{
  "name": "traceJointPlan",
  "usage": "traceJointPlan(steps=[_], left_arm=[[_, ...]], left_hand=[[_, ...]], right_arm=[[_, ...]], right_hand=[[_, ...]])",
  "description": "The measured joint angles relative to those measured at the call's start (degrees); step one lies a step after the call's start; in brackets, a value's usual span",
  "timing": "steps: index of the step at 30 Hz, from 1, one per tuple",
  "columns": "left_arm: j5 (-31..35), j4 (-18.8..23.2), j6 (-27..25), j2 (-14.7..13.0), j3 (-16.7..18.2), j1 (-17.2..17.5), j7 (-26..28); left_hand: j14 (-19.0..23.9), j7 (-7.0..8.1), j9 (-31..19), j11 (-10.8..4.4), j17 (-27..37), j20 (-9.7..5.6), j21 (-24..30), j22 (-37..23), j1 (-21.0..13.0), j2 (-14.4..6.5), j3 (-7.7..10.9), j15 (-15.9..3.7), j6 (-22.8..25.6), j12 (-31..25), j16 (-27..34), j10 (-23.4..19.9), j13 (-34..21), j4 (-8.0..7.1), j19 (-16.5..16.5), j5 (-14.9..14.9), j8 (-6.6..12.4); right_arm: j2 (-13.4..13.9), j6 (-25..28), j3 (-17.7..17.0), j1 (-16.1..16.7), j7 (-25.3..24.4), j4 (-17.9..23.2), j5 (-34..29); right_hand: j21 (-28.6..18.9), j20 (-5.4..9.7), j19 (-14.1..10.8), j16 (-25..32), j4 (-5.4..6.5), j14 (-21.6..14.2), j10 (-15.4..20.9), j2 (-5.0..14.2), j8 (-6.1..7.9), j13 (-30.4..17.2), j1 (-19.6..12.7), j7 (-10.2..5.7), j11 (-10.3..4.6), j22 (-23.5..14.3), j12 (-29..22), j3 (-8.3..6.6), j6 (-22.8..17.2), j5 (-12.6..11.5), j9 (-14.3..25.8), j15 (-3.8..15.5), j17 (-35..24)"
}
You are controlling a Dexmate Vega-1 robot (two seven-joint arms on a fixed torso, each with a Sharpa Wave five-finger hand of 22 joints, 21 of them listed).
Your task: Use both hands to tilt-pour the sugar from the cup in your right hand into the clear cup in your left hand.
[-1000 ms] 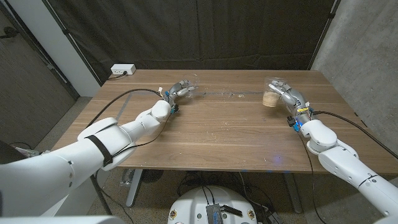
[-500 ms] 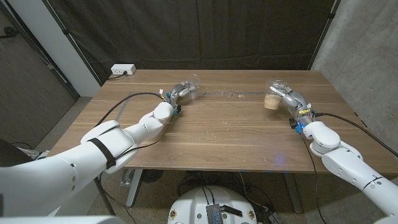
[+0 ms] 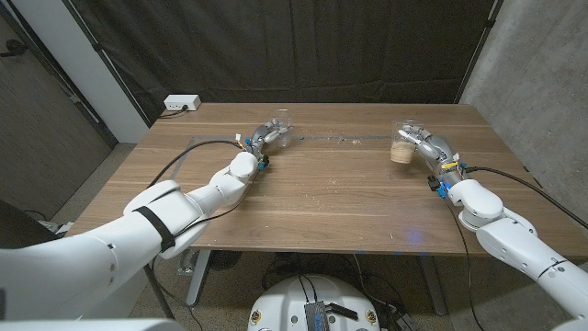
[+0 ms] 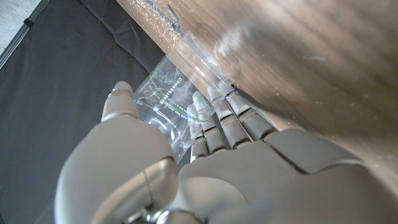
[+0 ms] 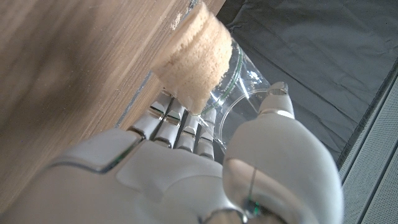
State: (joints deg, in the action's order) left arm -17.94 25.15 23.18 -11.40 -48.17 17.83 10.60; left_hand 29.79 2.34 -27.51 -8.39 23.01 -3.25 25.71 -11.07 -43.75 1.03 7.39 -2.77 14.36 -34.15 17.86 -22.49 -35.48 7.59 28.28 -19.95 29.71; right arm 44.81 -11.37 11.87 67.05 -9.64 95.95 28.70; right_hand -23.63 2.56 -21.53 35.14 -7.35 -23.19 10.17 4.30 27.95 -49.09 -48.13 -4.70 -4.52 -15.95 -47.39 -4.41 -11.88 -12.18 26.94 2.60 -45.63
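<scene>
We judge the pour not yet begun: over the table our two cups are well apart, far left and far right, and all the sugar sits in the right one. Our left hand grasps the empty clear cup; our right hand grasps the sugar cup, both roughly upright.

A lab test bay: black curtain backdrop, bare grey concrete wall, white power strip on the wooden surface.
</scene>
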Motion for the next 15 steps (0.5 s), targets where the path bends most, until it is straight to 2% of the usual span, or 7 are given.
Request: traceJointPlan(steps=[8, 15], left_arm=[[0.3, -0.1, 2.4, -0.2, -0.1, 0.6, 0.0], [0.8, -0.6, 7.9, -0.6, 0.7, 1.6, -1.0]], left_hand=[[0.7, -0.29, -0.2, 0.01, 0.3, -0.09, 0.3, 0.1, -0.3, 0.2, 0.0, -0.08, 0.3, 0.0, -0.1, 0.0, -0.3, 0.0, 0.1, 0.0, 0.0], [0.9, -0.53, -0.3, 0.01, 0.4, -0.08, 0.8, -0.3, -0.7, 0.2, -0.01, 0.13, 0.1, -0.4, -0.1, 0.0, -0.5, 0.0, 0.1, 0.3, 0.46]], right_arm=[[-0.9, -1.1, 0.6, -0.7, -0.3, -1.1, -0.8], [-1.9, -2.2, 1.5, -1.9, -0.4, -2.6, -1.7]], right_hand=[[0.0, 0.0, 0.0, 0.0, 0.0, 0.0, 0.0, 0.28, -0.04, -0.2, -0.4, -0.01, -0.03, 0.0, 0.0, 0.0, 0.0, 0.0, 0.0, -0.01, 0.0], [-0.3, 0.0, 0.0, 0.0, 0.0, -0.2, 0.4, 0.44, -0.04, -0.2, -0.5, -0.01, -0.21, 0.0, 0.0, 0.0, 0.0, 0.0, 0.0, 0.17, 0.0]])
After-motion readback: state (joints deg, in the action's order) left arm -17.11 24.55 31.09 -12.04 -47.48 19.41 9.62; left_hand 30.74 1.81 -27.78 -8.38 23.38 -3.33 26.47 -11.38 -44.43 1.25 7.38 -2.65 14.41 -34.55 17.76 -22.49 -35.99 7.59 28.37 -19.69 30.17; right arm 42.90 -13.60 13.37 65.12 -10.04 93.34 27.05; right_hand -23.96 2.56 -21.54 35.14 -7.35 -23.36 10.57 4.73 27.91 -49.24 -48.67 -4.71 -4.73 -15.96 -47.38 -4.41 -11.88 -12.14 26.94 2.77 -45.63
